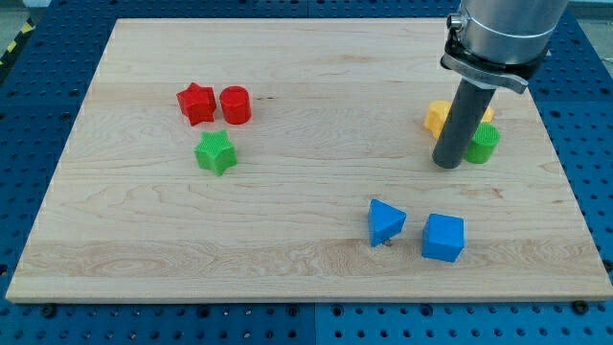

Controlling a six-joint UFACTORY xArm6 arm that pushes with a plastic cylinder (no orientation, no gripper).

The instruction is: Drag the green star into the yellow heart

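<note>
My tip (447,165) rests on the pale wooden surface (316,105) at the view's right, just left of a green ribbed cylinder block (484,144) and just below a yellow block (439,117). The rod hides much of that yellow piece, so I cannot confirm its heart shape from this view. The rig carries no pincer, only the straight dark rod, so there is no opening to record and nothing is held. The green star-shaped plastic block (215,151) sits well apart from the tip, on the view's left half of the surface. Just above it lie a red star block (195,103) and a red cylinder block (236,104), touching or nearly touching each other. Toward the view's bottom right are a blue triangular block (385,220) and a blue cube block (443,237), near one another but apart. A blue perforated bench (29,86) surrounds the surface.
</note>
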